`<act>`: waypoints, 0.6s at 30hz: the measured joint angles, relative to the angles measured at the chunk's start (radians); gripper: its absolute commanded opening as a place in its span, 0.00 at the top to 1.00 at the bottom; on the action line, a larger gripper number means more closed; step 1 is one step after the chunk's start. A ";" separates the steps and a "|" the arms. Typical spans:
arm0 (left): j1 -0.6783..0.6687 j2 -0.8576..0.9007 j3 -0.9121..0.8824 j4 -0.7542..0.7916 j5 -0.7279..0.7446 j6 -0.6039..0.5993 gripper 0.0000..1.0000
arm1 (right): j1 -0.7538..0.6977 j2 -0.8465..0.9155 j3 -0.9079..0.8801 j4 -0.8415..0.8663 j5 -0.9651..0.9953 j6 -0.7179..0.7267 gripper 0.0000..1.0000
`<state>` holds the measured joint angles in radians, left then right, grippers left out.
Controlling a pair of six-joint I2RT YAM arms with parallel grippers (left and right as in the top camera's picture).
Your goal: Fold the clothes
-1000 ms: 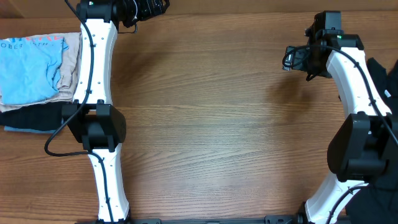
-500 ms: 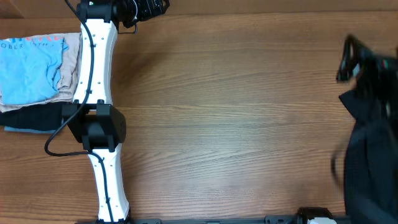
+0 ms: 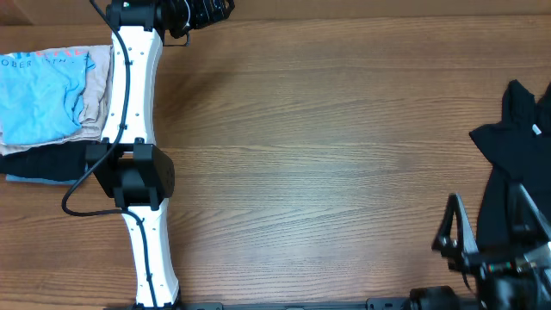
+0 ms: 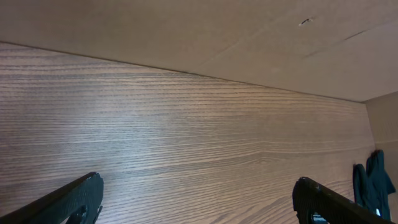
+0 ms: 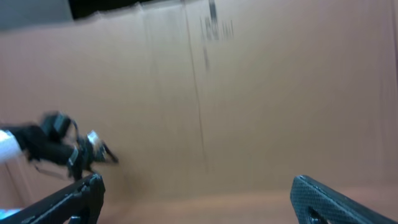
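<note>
Light blue T-shirt (image 3: 39, 95) lies on a beige garment (image 3: 99, 86) at the left edge of the table (image 3: 301, 155). Left gripper (image 4: 199, 199), jaws spread, hangs near it at the far edge. The right gripper (image 3: 485, 220), likewise spread, is well apart at the near right.

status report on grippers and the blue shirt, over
Left gripper open, empty. Right gripper open, empty. Blue T-shirt atop the beige garment, far left, untouched. Black garment lies by the right gripper.
</note>
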<state>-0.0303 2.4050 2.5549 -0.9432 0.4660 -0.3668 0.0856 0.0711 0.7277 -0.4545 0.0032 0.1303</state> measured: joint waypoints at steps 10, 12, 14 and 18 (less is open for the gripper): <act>0.000 0.000 0.000 0.000 0.000 0.000 0.00 | 0.000 -0.056 -0.624 0.600 -0.003 0.085 0.00; 0.000 0.000 0.000 0.000 0.000 0.000 0.00 | 0.000 -0.056 -0.656 0.602 -0.003 0.094 0.00; 0.000 0.000 0.000 0.000 0.000 0.000 0.00 | 0.000 -0.056 -0.679 0.603 -0.003 0.102 0.00; 0.000 0.000 0.000 0.000 0.000 0.000 0.00 | 0.000 -0.056 -0.710 0.588 -0.002 0.102 0.00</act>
<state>-0.0307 2.4050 2.5549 -0.9432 0.4660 -0.3672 0.0856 0.0147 0.0181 0.1333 0.0010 0.2321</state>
